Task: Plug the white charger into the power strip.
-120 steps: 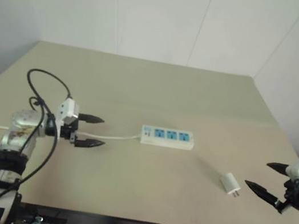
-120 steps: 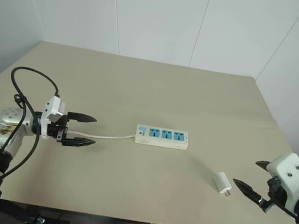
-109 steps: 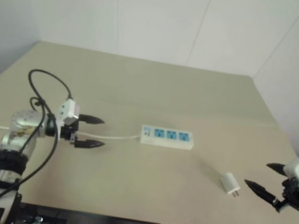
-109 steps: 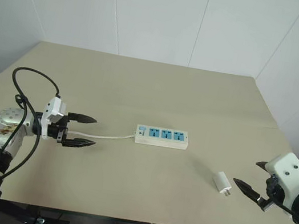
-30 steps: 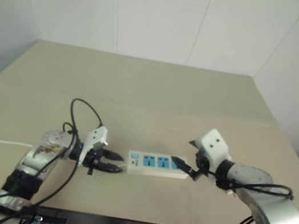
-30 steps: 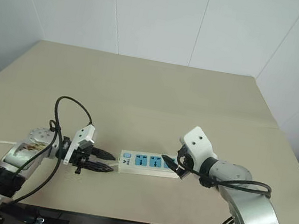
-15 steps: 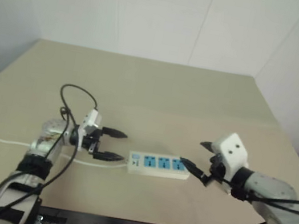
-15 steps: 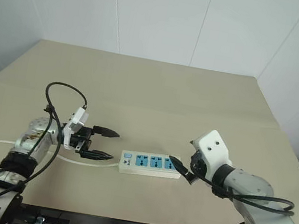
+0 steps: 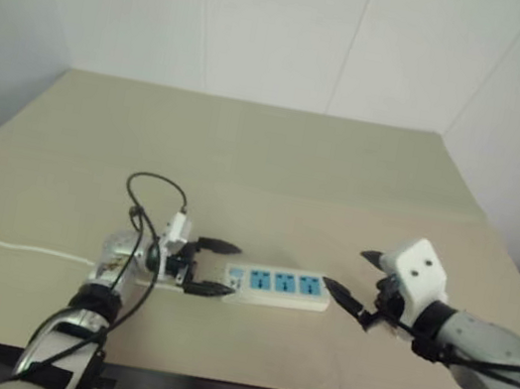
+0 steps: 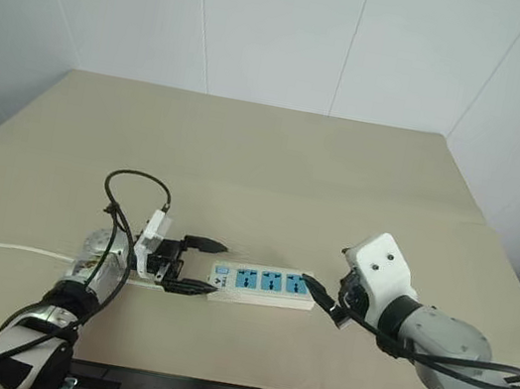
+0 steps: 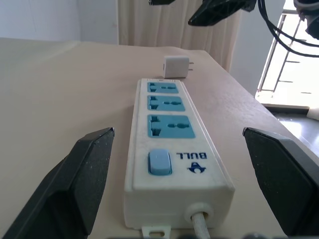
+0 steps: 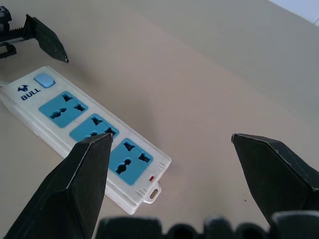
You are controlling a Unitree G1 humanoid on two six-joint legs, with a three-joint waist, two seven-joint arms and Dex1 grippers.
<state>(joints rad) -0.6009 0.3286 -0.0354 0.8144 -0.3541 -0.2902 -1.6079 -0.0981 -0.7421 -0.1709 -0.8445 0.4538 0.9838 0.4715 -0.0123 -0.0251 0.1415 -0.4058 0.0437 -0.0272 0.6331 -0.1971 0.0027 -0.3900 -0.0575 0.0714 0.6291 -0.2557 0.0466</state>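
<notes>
Power strip (image 9: 279, 287) lies flat at lower centre of the head view, 3 blue sockets up, all empty. Its cord (image 9: 9, 244) runs off toward the left edge of the frame.

L claw (image 9: 225, 269) is level at the cord end, fingers wide apart, one either side of the strip's end, gripping nothing. R claw (image 9: 344, 268) sits at the strip's opposite end, fingers also apart and empty, the lower tip just beside the end socket.

White charger (image 11: 176, 66) shows in the L wrist view, on the desk (image 9: 294, 170) just past the strip's far end, under the R claw, prongs sideways. Not plugged, not held.

Risks, as I judge them:
- R claw comes down w/ the charger so near the strip, so a finger may knock it away or tip it over.
- Prongs are sideways, so a grab as-is leaves them off-axis to the slots and it would need re-orienting.
- Strip is loose on the desk. If L claw doesn't clamp it, push-in force could slide it.
- L fingers closing low could pinch the cord.
</notes>
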